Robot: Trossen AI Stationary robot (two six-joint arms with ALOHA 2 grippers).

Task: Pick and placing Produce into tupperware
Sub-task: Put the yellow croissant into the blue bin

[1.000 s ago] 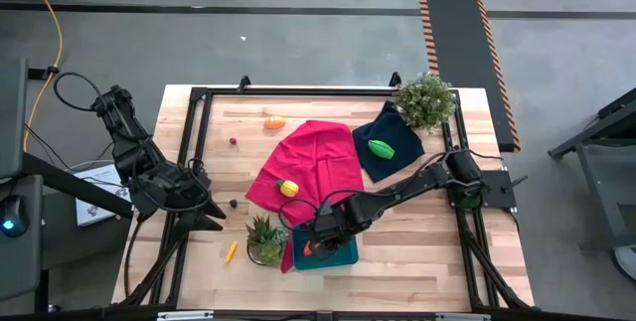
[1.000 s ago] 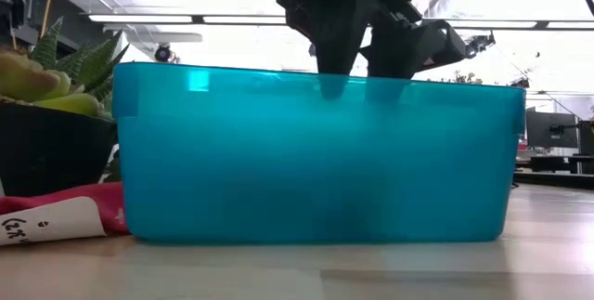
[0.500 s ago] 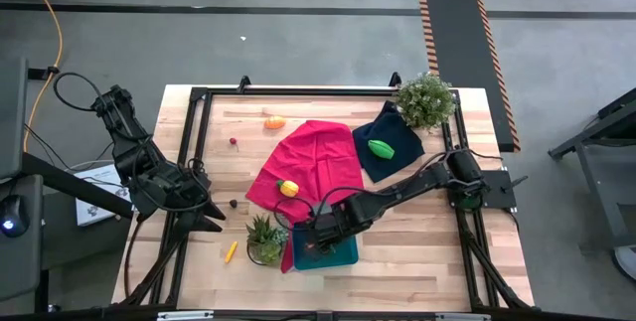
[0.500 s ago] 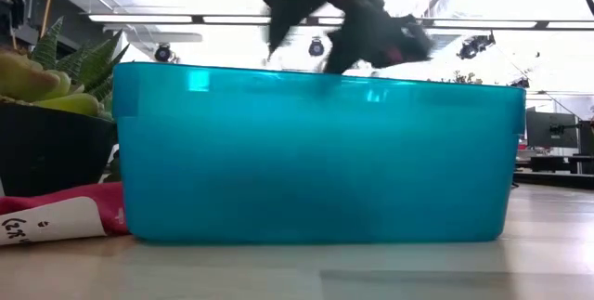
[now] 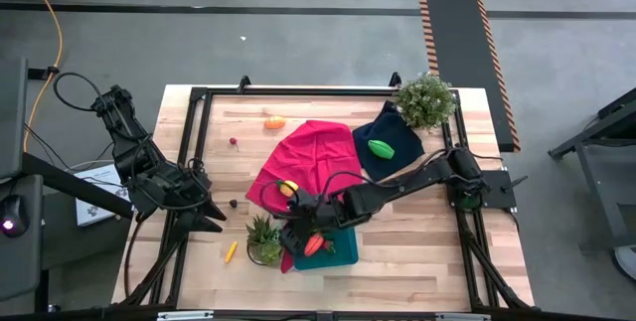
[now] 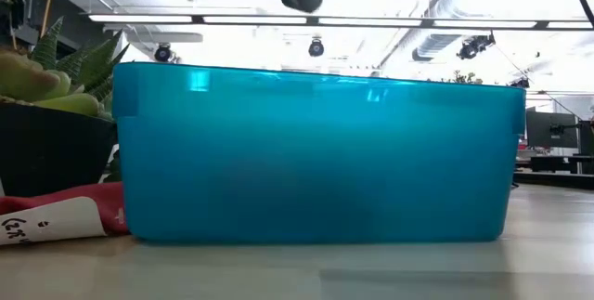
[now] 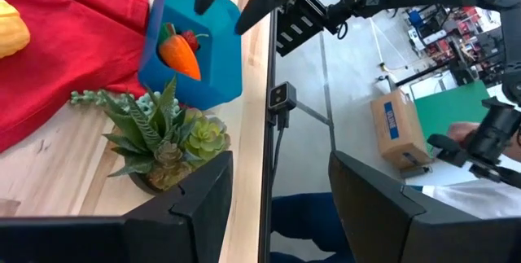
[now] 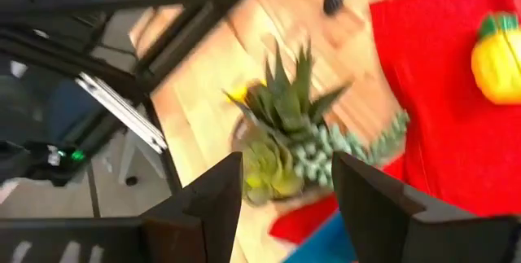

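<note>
The teal tupperware (image 5: 344, 252) (image 6: 316, 151) stands near the table's front edge. A red-orange carrot (image 5: 314, 244) (image 7: 179, 56) lies inside it. My right gripper (image 5: 296, 224) (image 8: 285, 206) hangs open and empty above the tupperware's left end, facing the succulent. My left gripper (image 5: 209, 216) (image 7: 281, 206) waits open at the table's left edge. A yellow piece (image 5: 288, 189) rests on the red cloth (image 5: 310, 160), a green oval (image 5: 381, 147) on the navy cloth, and an orange piece (image 5: 274, 122) on the wood at the back. A thin yellow stick (image 5: 231, 251) lies front left.
A potted succulent (image 5: 263, 238) (image 8: 285, 145) stands right against the tupperware's left side. A leafy plant (image 5: 425, 99) stands at the back right corner. Two small berries, one red and one dark, lie on the wood at the left. A black frame edges the table.
My right gripper has risen out of the tupperware, tipped up toward level and swung toward the table's left, over the succulent. The carrot stays lying in the tupperware.
</note>
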